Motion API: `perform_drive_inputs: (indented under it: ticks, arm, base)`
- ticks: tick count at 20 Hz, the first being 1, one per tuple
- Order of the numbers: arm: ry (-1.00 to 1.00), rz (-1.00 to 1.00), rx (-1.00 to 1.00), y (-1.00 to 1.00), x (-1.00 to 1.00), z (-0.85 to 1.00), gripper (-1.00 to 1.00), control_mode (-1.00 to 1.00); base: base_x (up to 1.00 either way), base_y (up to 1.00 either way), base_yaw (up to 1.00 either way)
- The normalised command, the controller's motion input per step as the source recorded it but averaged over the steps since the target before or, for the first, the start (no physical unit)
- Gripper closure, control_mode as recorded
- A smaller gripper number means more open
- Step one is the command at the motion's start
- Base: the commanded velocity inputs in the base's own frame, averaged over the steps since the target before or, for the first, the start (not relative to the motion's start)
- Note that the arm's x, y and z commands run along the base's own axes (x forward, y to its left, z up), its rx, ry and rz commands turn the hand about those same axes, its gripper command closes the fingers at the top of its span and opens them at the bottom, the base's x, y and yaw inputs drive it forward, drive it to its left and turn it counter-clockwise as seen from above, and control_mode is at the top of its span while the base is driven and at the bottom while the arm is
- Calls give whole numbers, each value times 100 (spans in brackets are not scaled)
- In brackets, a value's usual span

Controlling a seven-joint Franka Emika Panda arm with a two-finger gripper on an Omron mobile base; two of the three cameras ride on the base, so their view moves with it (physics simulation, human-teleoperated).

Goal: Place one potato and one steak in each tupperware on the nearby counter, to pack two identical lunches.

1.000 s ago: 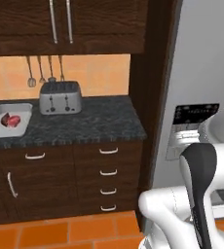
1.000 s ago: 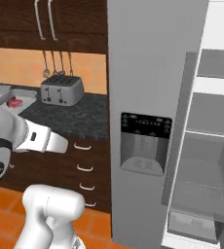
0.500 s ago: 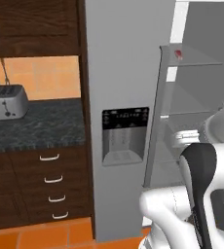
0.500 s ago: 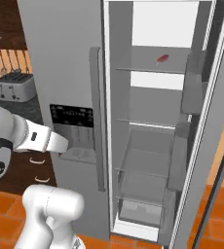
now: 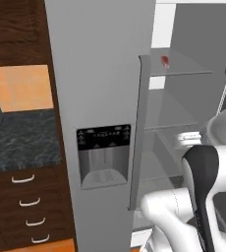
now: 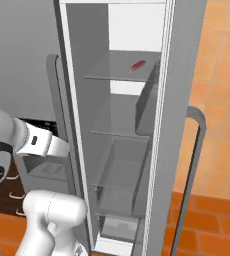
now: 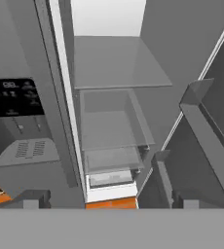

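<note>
The steak (image 5: pixel 164 61) is seen lying on the upper glass shelf (image 6: pixel 118 75) of the open fridge (image 6: pixel 179 100), upper right of the left base frame. With fingers (image 7: pixel 32 199) spread wide, a high, level reach is advised.

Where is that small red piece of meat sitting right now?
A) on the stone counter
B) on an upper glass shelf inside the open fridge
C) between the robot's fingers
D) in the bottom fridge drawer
B: the steak lies on the upper glass shelf of the open fridge.
</note>
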Motion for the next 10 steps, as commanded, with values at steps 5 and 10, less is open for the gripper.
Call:
perform_drive_inputs:
  ticks: [5, 10]
  arm:
    - [0, 0, 0, 0, 0, 0, -100, 100]
    - [0, 0, 0, 0, 0, 0, -100, 100]
  base:
    - [57, -39, -2]
    - [68, -26, 0]
